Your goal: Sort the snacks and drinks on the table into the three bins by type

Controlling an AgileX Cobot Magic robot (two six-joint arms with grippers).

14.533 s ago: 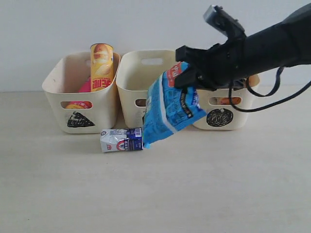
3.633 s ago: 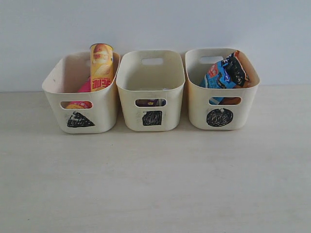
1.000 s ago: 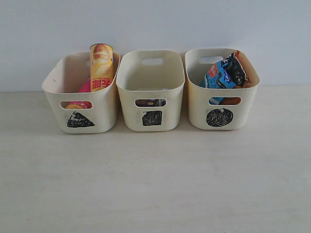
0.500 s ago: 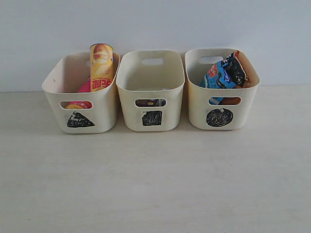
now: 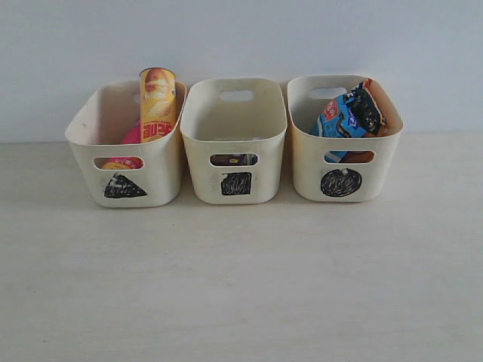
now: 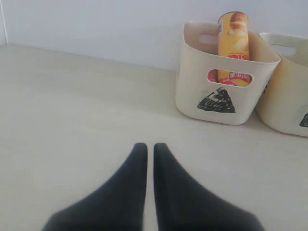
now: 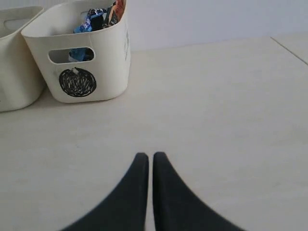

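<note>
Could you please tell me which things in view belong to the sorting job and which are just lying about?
Job: triangle bin, square bin, circle bin, yellow tube, pink tube, blue bag, table.
Lying about: nothing; only the wall behind.

Side by side on the pale beige wood-grain table (image 5: 241, 286) stand three cream plastic slot-handled containers: the triangle-marked tub (image 5: 162, 172) at left, the square-marked tub (image 5: 200, 164) between, the circle-marked tub (image 5: 306, 172) at right.
</note>
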